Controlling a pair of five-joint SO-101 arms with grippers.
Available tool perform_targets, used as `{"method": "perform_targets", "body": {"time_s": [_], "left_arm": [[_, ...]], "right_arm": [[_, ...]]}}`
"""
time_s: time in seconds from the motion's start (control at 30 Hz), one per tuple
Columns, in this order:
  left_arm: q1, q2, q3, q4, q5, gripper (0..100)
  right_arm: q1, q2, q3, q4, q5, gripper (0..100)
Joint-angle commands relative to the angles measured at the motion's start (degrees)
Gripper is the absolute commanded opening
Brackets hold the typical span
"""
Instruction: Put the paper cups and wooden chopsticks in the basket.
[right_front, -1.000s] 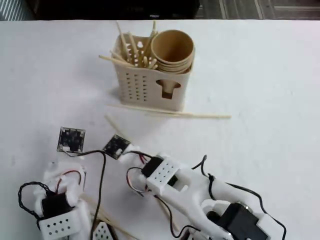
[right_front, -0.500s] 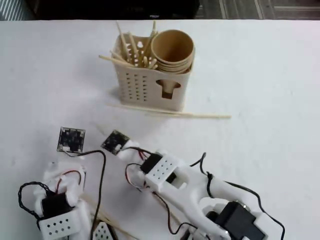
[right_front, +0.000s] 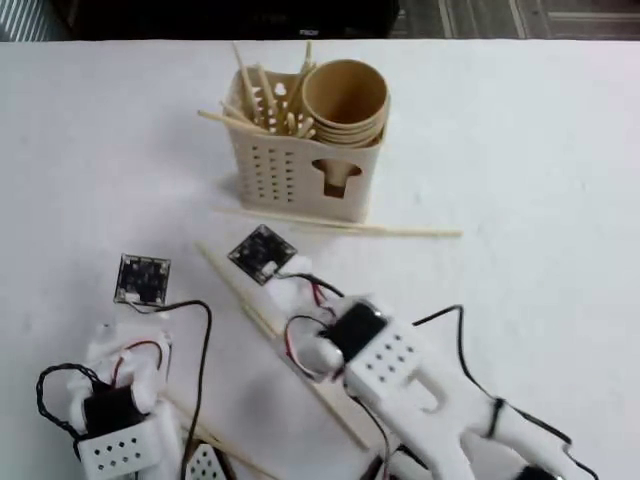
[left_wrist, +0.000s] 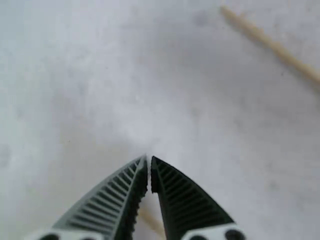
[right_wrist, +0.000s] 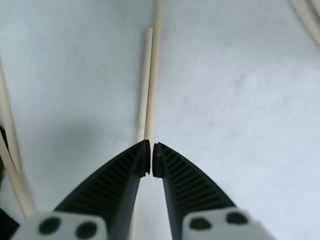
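A cream perforated basket (right_front: 300, 170) stands at the back middle of the table, holding stacked paper cups (right_front: 345, 98) and several wooden chopsticks (right_front: 258, 100). A chopstick pair (right_front: 340, 225) lies just in front of the basket. A second pair (right_front: 235, 288) (right_wrist: 149, 80) lies diagonally and runs under the right arm (right_front: 385, 360). My right gripper (right_wrist: 151, 152) is shut just above this pair, which passes beneath its tips. My left gripper (left_wrist: 149, 164) is shut over bare table, with one chopstick (left_wrist: 272, 45) lying farther off.
The left arm (right_front: 110, 410) sits at the front left corner, with a chopstick (right_front: 215, 440) lying beside it. Black cables trail between both arms. White table stretches wide to the right of the basket.
The right arm has swung right and toward the basket, and its wrist has turned. The diagonal chopstick pair now shows more fully on the table. The left arm has kept still.
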Motion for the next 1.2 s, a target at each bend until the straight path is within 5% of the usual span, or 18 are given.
{"method": "perform_targets", "body": {"time_s": [0.0,0.3,0.7,1.17], "left_arm": [[-0.1,-0.4,-0.3,0.4,0.6,4],[-0.1,-0.4,-0.3,0.4,0.6,4],[-0.1,-0.4,-0.3,0.4,0.6,4],[-0.1,-0.4,-0.3,0.4,0.6,4]], "right_arm": [[1.5,-7.3,-1.4,2.4,-0.6,1.8],[12.4,-21.9,-1.0,4.1,-0.5,1.8],[12.4,-37.7,0.5,2.2,0.1,1.8],[11.2,-38.3,1.3,2.5,3.8,1.8]]}}
